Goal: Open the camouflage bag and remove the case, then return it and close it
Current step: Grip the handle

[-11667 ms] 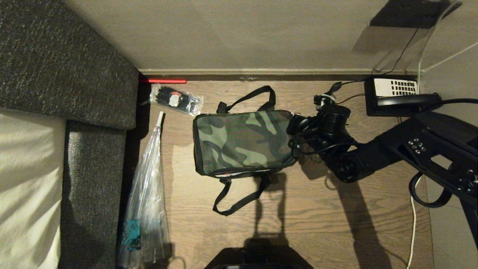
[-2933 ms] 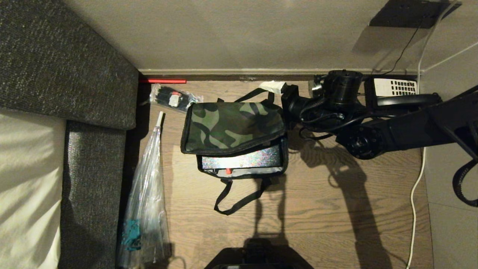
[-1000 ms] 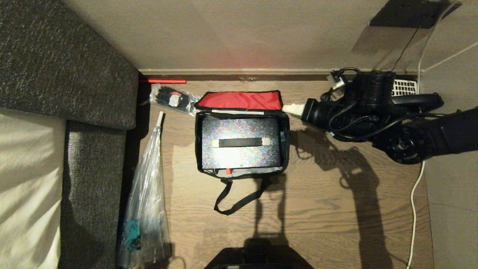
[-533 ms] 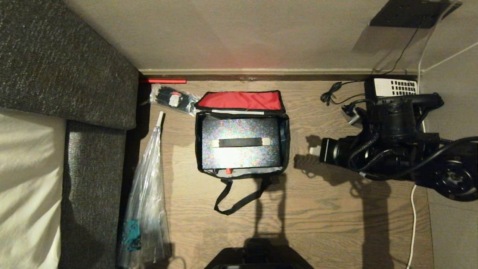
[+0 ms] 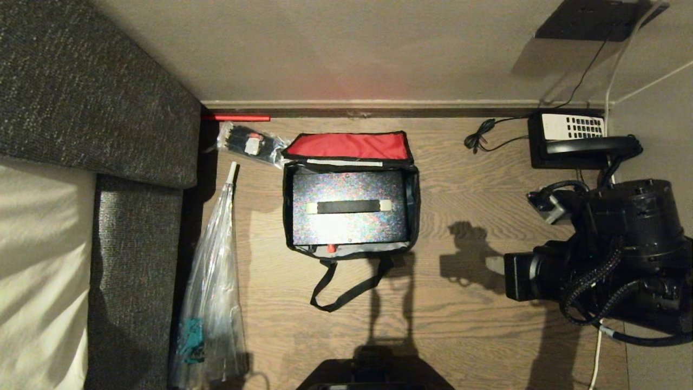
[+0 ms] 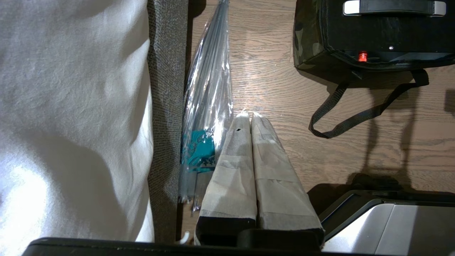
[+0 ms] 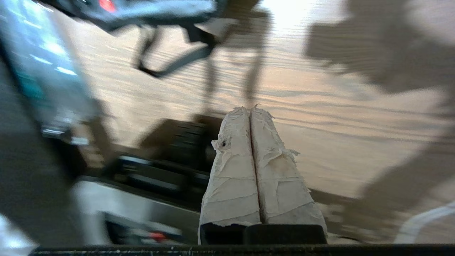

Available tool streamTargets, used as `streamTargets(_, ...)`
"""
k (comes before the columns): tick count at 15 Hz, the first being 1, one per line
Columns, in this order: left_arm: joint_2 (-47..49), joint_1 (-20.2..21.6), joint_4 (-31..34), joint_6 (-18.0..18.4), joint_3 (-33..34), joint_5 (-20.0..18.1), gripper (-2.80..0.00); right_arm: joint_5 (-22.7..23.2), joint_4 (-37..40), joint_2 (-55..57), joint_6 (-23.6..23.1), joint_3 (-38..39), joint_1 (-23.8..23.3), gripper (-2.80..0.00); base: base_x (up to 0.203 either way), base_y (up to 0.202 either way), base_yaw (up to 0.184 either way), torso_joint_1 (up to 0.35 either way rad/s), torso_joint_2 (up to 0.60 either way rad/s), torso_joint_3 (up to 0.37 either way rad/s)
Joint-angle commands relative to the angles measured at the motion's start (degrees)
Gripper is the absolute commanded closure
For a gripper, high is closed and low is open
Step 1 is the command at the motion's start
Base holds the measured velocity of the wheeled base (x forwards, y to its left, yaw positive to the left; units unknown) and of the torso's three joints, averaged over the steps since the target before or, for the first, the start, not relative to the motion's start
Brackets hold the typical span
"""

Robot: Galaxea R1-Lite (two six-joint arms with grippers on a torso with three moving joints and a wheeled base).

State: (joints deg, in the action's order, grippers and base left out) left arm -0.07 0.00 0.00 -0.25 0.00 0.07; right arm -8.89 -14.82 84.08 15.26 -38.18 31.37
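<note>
The bag lay on the floor with its red-lined lid folded back, the case sitting inside it, handle up. Our right gripper hung well to the right of the bag, fingers pressed together, holding nothing. Our left gripper was parked away from the bag, toward the umbrella's wide end, fingers also together. To lift the case cleanly, we judged we should spread the right fingers, come down over the handle's middle, and pull straight up.
</note>
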Motion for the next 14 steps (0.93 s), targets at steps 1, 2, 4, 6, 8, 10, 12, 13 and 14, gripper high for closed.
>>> streamTargets(1,0.07,0.0,0.0,-0.02,0.09,0.01,0.0,-4.87,0.29,-1.59,-1.35,1.15,3.44,0.0,0.0,0.0,0.0,0.0,0.0,0.0)
streamTargets(2,0.07,0.0,0.0,-0.02,0.09,0.01,0.0,-8.75,0.46,-0.75,-1.99,1.48,6.15,0.0,0.0,0.0,0.0,0.0,0.0,0.0)
streamTargets(4,0.07,0.0,0.0,-0.02,0.08,0.01,0.0,-13.76,0.29,2.62,-3.63,2.24,10.95,0.0,0.0,0.0,0.0,0.0,0.0,0.0)
streamTargets(6,0.07,0.0,0.0,-0.02,0.09,0.01,0.0,-14.76,-0.51,5.53,-6.89,1.48,14.86,0.0,0.0,0.0,0.0,0.0,0.0,0.0)
streamTargets(8,0.07,0.0,0.0,-0.02,0.07,0.01,0.0,-14.91,-2.13,8.27,-13.17,-0.13,17.35,0.0,0.0,0.0,0.0,0.0,0.0,0.0)
streamTargets(10,0.07,0.0,0.0,-0.02,0.08,0.01,0.0,-14.99,-5.21,11.04,-16.2,-0.81,19.39,0.0,0.0,0.0,0.0,0.0,0.0,0.0)
streamTargets(12,0.07,0.0,0.0,-0.02,0.06,0.01,0.0,-14.99,-7.84,13.13,-16.97,-0.77,21.2,0.0,0.0,0.0,0.0,0.0,0.0,0.0)
streamTargets(13,0.07,0.0,0.0,-0.02,0.09,0.01,0.0,-15.04,-8.47,14.53,-18.47,-1.17,21.44,0.0,0.0,0.0,0.0,0.0,0.0,0.0)
streamTargets(14,0.07,0.0,0.0,-0.02,0.01,0.01,0.0,-15.44,-9.21,15.5,-20.17,-2.0,21.83,0.0,0.0,0.0,0.0,0.0,0.0,0.0)
